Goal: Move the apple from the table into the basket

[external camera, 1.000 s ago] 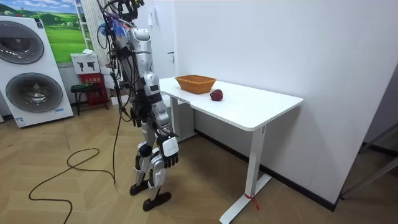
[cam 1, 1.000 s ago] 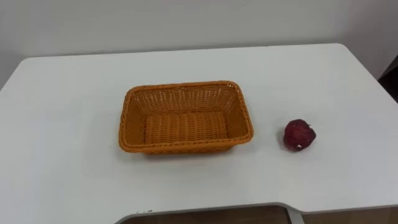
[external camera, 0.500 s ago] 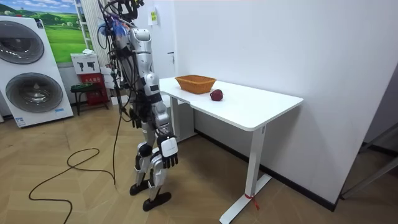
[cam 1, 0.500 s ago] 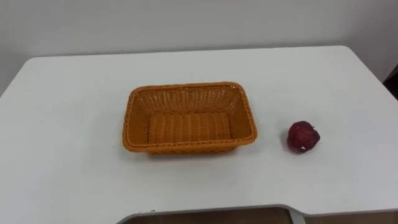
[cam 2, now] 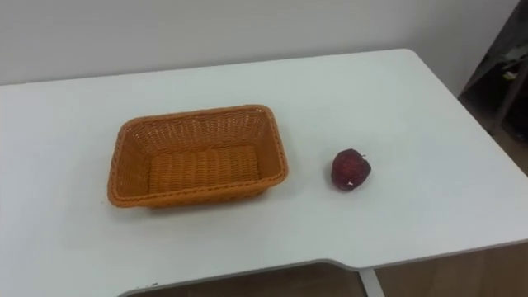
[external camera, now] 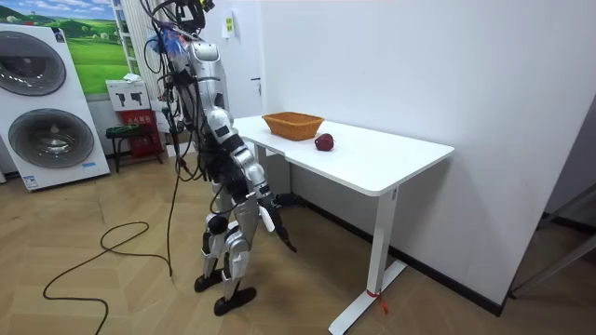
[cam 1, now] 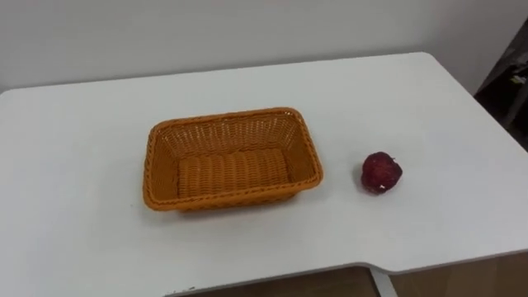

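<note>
Far off to the room view's left of the orange wicker basket (cam 1: 221,132), a white washing machine (external camera: 47,102) stands on the wood floor (external camera: 112,288). Nearer the basket, the robot stands upright before the white table (cam 1: 74,148), a short way back from its edge.

Its right hand (external camera: 268,220) is held forward and low, below the level of the tabletop and well short of the basket. As far as the room view shows, its fingers are stretched out and point down toward the floor. They hold nothing and touch nothing.

The basket sits on the table, rectangular, open side up and empty. To the basket's right, the dark red apple (cam 1: 380,172) rests on the table. It is clear of the basket's rim, with bare tabletop between them, and roughly level with the basket's near right corner. Beyond the basket, the table meets a plain white wall (cam 1: 247,29).
</note>
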Robot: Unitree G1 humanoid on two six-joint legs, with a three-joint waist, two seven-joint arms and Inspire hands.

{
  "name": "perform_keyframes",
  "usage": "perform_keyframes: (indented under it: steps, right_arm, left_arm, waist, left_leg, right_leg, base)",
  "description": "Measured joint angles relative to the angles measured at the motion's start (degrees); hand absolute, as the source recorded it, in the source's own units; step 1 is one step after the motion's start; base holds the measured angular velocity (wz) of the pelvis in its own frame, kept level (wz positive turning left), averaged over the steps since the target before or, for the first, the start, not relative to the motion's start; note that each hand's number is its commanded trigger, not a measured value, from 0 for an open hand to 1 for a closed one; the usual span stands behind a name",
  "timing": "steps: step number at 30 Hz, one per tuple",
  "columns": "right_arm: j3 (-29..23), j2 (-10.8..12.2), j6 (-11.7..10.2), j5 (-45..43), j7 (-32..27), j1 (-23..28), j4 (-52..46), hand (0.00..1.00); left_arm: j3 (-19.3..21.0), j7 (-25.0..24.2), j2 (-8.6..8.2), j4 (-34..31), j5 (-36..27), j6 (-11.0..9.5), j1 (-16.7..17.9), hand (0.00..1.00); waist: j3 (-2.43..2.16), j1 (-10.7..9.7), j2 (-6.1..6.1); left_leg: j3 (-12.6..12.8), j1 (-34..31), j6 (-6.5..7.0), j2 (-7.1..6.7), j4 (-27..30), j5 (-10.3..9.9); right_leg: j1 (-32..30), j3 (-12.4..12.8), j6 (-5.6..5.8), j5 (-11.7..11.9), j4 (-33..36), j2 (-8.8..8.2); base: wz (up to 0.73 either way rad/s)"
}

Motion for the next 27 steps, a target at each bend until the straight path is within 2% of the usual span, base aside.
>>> perform_keyframes:
  steps: [1, 4, 7, 13, 15, 17, 21, 25, 27]
  right_arm:
    - [-0.75, -0.04, -0.34, -0.11, -1.22, -0.23, -1.06, 0.0]
    - [-2.08, -0.04, -3.13, -0.92, -8.27, -0.68, -10.34, 0.0]
    - [-2.18, -0.12, -3.42, -3.94, -12.84, -0.79, -17.37, 0.0]
    - [-2.17, -1.59, -5.52, -17.94, -23.78, -3.46, -32.9, 0.0]
    - [-1.72, -1.81, -6.02, -25.1, -26.99, -4.61, -37.07, 0.0]
    - [-0.94, -2.12, -6.15, -28.73, -28.09, -5.14, -39.96, 0.0]
    - [4.66, -3.98, -6.77, -41.22, -28.42, -5.07, -43.92, 0.0]
    - [9.78, -4.22, -6.75, -50.3, -25.41, -5.03, -45.96, 0.0]
    - [14.28, -4.16, -6.54, -52.77, -20.51, -4.97, -45.95, 0.0]
  left_arm:
    - [0.3, 0.04, 0.0, 0.0, 0.0, 0.0, -0.09, 0.0]
    - [0.69, 1.04, 0.05, -0.02, -0.04, 0.0, -0.82, 0.0]
    - [0.72, 1.17, 0.05, -0.04, -0.01, -0.14, -1.1, 0.0]
    - [0.63, 1.19, 0.05, -0.1, -0.11, -0.57, -1.05, 0.0]
    - [-0.59, 1.15, 0.02, -0.09, -0.05, -0.59, -0.65, 0.0]
    - [-1.29, 1.09, 0.03, -0.53, 0.07, -0.59, -0.43, 0.0]
    - [-1.78, 1.04, 0.01, -1.16, 0.27, -1.22, -0.12, 0.0]
    - [-4.43, 1.16, 0.24, -1.16, 0.11, -1.19, -0.56, 0.0]
    - [-6.07, 1.11, 0.21, -0.98, 0.04, -1.19, -1.11, 0.0]
  waist:
    - [-0.13, 0.01, -0.24]
    - [-0.16, -0.05, -0.28]
    - [-0.23, -0.06, -0.56]
    - [-0.2, -0.07, -0.32]
    - [-0.21, 0.32, -0.32]
    - [-0.21, 0.34, -0.34]
    - [-0.27, 1.49, -0.22]
    - [-0.26, 1.8, -0.14]
    - [-0.23, 1.93, -0.15]
  left_leg:
    - [0.31, -0.01, 0.0, 0.01, -0.03, 0.0]
    - [0.66, -0.37, 0.01, 0.02, -0.2, 0.0]
    - [0.71, -0.9, 0.01, 0.01, -0.04, 0.0]
    - [0.44, -2.22, 0.01, -0.07, -0.01, 0.01]
    - [0.25, -2.61, 0.01, -0.06, 0.02, 0.01]
    - [0.19, -2.77, 0.01, -0.01, 0.05, 0.01]
    - [0.07, -2.58, 0.01, 0.04, -0.1, 0.01]
    - [0.09, -2.12, 0.03, 0.1, -0.72, 0.02]
    - [0.09, -1.99, 0.04, 0.13, -1.03, 0.03]
  right_leg:
    - [-0.1, 0.13, 0.01, -0.01, 0.04, 0.01]
    - [-0.7, 0.76, 0.03, 0.01, 0.12, 0.11]
    - [-1.12, 0.63, 0.08, 0.03, 0.11, 0.06]
    - [-2.45, 0.55, 0.23, 0.15, 0.05, 0.04]
    - [-2.65, 0.36, 0.21, 0.17, 0.29, 0.04]
    - [-2.7, 0.18, 0.19, 0.18, 0.1, 0.05]
    - [-2.54, 0.2, 0.14, 0.22, -0.03, 0.12]
    - [-2.35, -0.14, 0.14, 0.22, -0.05, 0.13]
    - [-2.37, -0.2, 0.13, 0.24, -0.18, 0.15]
  base:
    - [-0.1]
    - [-0.1]
    - [0.0]
    - [0.02]
    - [0.05]
    - [0.02]
    - [-0.02]
    - [0.0]
    - [0.0]
